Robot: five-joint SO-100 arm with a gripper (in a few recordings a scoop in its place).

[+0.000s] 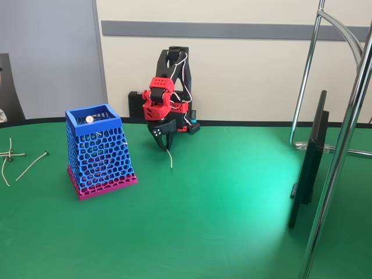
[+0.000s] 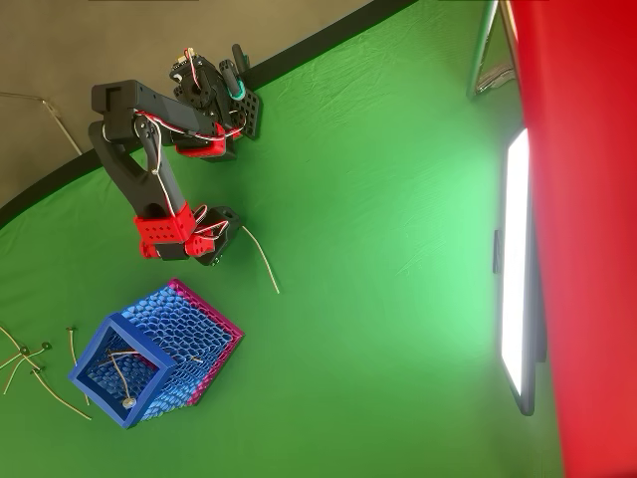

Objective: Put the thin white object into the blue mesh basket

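Nearest to you in the fixed view is the green table (image 1: 221, 232), with a dark screen (image 1: 308, 163) standing edge-on at its right beside chrome stand tubes (image 1: 343, 145). In the overhead view that screen (image 2: 518, 269) shows as a bright strip on the right.

Further in, the blue mesh basket (image 1: 99, 152) stands upright on the left half of the table, its magenta base on the cloth and a small round pale piece resting at its rim. From above you can see into the blue mesh basket (image 2: 159, 354), where a few pale sticks already lie inside. Left of it, several loose pale sticks (image 1: 17, 163) lie scattered on the cloth, seen again at the lower left of the overhead view (image 2: 35, 368).

Just right of the basket, your gripper (image 1: 164, 139) points down at the table, and its jaws are pinched on the top end of the thin white object (image 1: 169, 158), which hangs down from the tips with its lower end at or just above the cloth. From above, the gripper (image 2: 221, 239) holds one end of the thin white object (image 2: 263, 261), which trails away toward the lower right, apart from the basket.

Behind stands the arm's black and red base (image 1: 174, 87) against the beige wall (image 1: 244, 75)
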